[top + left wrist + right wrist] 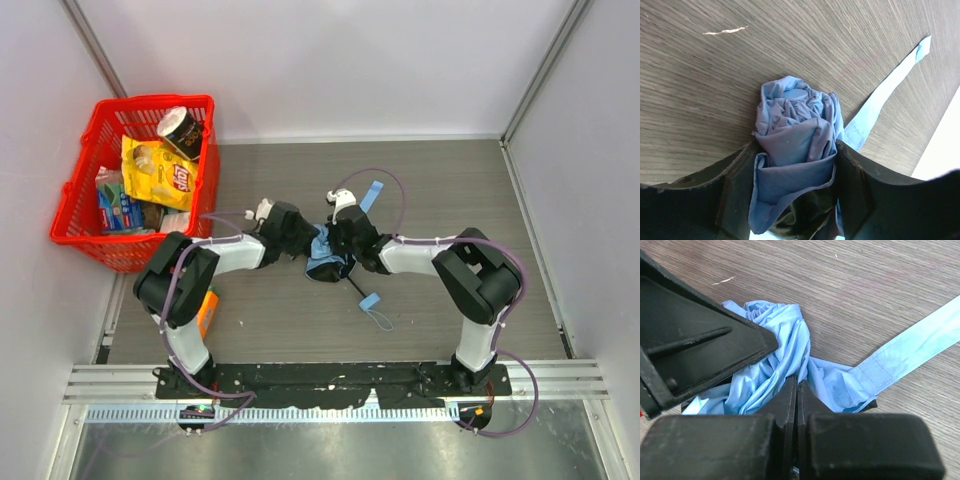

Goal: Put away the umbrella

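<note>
At the far left a red basket (105,252) of packets stands well apart from the work. Near the middle of the table (450,180) lies the umbrella (323,252), collapsed into a loose sky-blue roll between the 2 arms. The left gripper (796,150) has a finger (740,185) against each side of the roll, so it is holding the bundle at medium width, though how firmly cannot be told. The right gripper (797,382) has its jaws pressed flat together, with what looks like 1 thin fold of cloth nipped at the tips. To the right the flat tie strap (910,347) trails loose across the wood, and the black shaft (354,287) points toward the near edge with a blue wrist loop (380,320) at its end. The canopy should be light, soft and slippery: it will squash, slide and unroll under a pinch. The stiff shaft or handle looks the surer place to grip, with the roll only steadied while the strap is wound round it.
</note>
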Robot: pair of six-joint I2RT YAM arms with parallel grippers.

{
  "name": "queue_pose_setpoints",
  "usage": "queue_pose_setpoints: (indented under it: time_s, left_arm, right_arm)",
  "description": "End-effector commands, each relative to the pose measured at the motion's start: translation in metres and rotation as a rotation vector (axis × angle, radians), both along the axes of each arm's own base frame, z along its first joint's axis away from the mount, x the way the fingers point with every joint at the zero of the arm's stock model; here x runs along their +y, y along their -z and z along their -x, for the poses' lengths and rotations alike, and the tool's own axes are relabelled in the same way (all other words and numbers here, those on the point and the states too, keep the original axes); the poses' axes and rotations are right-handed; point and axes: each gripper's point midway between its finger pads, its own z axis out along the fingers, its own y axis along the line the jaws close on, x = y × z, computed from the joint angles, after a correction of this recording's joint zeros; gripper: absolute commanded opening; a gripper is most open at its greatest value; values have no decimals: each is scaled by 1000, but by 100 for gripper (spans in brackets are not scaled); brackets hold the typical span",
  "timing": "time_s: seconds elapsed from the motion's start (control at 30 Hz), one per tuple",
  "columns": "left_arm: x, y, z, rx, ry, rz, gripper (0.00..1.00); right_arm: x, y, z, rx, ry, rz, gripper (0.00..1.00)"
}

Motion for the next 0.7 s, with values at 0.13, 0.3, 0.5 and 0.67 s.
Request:
queue_pose_setpoints:
  time_s: [0.13,0.3,0.5,0.67]
  left_arm:
    - [32,88,50,134,-34,-168,12]
    - [39,89,57,142,-50,-178,0]
    - [43,90,69,163,-54,-163,0]
    - [45,84,72,145,-54,-166,0]
  right_arm:
    - [-28,69,55,221,-60,243,2]
    - [-24,53,53,228,-56,230,14]
    - [-14,-4,47,256,-47,134,44]
    - [-15,-57,33,198,-66,85,70]
